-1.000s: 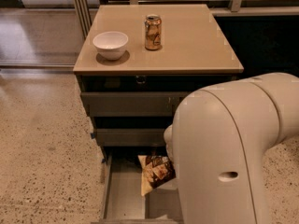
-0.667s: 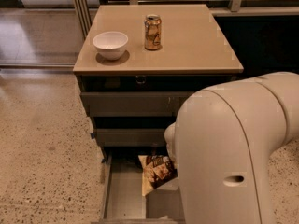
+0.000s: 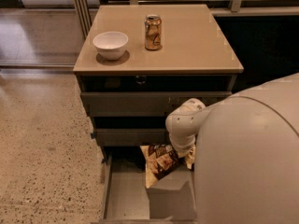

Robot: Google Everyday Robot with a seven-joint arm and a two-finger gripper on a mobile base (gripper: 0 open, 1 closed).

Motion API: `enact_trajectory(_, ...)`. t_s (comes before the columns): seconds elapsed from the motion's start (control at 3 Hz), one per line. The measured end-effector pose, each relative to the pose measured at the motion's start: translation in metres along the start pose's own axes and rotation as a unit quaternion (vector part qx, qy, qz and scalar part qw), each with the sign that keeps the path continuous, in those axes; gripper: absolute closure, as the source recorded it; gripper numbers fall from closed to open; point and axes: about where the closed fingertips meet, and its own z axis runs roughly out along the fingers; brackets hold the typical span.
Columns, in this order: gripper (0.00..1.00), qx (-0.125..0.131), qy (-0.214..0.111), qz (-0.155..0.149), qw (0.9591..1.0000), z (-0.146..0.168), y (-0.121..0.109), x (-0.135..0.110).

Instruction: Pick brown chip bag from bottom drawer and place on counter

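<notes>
The brown chip bag (image 3: 159, 164) hangs tilted from my gripper above the open bottom drawer (image 3: 124, 197), near its back, under the two grey drawers above. My gripper (image 3: 183, 149) reaches down from the white wrist right at the bag's right end, and my arm hides most of it. The bag's right edge is hidden behind the gripper. The beige counter (image 3: 196, 41) tops the cabinet.
A white bowl (image 3: 110, 45) and a gold drink can (image 3: 153, 32) stand on the counter's left and middle. My large white arm (image 3: 252, 157) fills the lower right and covers the drawer's right side. Speckled floor (image 3: 42, 148) lies to the left.
My arm and wrist have shifted a little up and to the right. The chip bag sits slightly higher in the picture than before.
</notes>
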Motion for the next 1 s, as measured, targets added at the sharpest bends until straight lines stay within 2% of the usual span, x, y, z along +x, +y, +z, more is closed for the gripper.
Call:
enact_trajectory(0.33,1.00,0.012,0.008,-0.016,0.9998,-0.042,-0.013,0.002)
enact_trajectory(1.0,1.00,0.019,0.012,-0.038,0.9990,-0.100,-0.031,0.008)
